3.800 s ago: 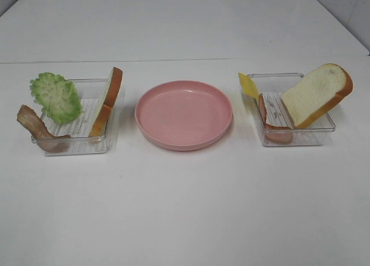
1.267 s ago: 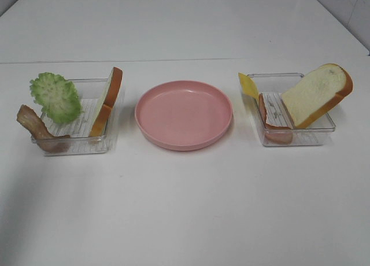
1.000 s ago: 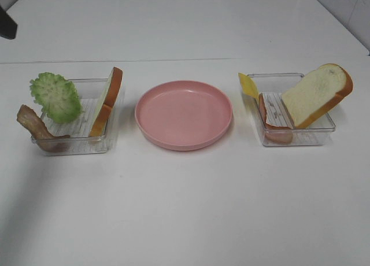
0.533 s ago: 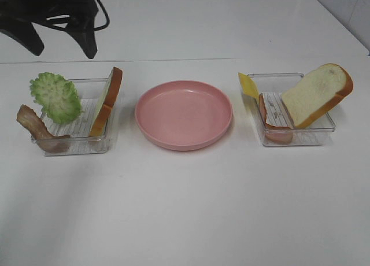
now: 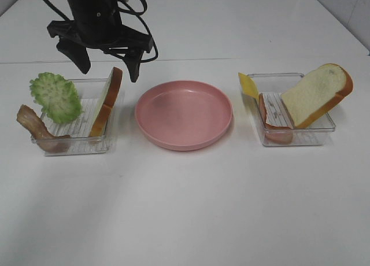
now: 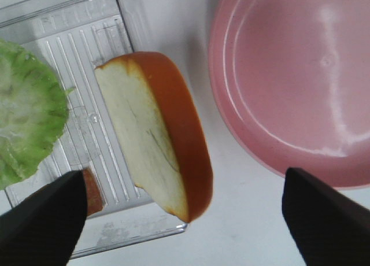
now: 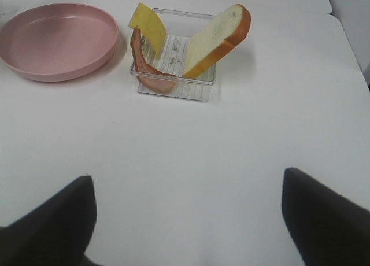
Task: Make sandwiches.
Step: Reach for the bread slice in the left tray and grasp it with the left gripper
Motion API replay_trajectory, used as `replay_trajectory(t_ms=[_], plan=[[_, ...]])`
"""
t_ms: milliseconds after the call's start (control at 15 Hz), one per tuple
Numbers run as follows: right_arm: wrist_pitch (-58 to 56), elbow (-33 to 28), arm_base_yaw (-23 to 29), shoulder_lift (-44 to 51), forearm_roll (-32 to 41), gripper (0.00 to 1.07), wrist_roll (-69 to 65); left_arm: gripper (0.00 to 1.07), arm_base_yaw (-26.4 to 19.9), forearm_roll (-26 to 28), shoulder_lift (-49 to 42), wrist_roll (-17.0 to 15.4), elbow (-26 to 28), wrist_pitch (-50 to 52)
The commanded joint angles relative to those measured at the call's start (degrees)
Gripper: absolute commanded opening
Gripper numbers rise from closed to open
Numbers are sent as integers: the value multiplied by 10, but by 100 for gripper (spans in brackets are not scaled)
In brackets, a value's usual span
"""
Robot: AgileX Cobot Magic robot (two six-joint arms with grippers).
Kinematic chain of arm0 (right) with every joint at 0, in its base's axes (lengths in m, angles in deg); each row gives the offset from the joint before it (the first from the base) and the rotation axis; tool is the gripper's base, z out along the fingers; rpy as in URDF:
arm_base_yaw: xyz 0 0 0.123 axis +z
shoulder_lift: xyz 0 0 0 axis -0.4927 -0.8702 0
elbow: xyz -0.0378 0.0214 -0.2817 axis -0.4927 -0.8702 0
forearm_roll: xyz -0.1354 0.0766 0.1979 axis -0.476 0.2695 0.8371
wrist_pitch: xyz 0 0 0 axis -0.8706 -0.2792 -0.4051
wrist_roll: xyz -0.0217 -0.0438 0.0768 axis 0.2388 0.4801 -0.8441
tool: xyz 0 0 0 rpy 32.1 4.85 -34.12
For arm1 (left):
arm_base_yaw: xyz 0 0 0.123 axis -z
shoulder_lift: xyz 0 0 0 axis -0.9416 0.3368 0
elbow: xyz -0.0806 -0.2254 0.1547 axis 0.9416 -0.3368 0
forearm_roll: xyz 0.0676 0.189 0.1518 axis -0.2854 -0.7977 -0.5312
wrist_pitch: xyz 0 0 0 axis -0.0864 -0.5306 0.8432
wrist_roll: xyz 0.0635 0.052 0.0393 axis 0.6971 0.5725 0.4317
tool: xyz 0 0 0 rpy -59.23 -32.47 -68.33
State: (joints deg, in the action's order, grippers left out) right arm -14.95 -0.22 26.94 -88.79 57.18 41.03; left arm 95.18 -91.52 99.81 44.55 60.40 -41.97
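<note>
Left claw (image 5: pixel 108 67), spread, hovers over the bread slice (image 5: pixel 107 104) leaning in the tray (image 5: pixel 75 146) near the bench's left edge; right claw (image 7: pixel 186 176) spread, empty.

Glossy white tabletop (image 5: pixel 185 220) w/ faint seam (image 5: pixel 260 59) across far side, soft even light.

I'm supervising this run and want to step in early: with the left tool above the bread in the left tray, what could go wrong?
The left tool hangs open over the bread slice, which stands on edge against the wall of the left tray. A finger coming down could catch that wall and shove the tray. The slice might also tip over, toward the lettuce.
</note>
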Motion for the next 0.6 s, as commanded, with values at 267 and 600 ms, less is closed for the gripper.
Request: replay_trajectory(t_ms=[267, 600], plan=[[2, -1, -2, 12, 7, 77, -1, 76, 2, -54, 40, -5, 7, -17], [3, -1, -2, 12, 7, 77, -1, 65, 2, -56, 57, -6, 8, -12]])
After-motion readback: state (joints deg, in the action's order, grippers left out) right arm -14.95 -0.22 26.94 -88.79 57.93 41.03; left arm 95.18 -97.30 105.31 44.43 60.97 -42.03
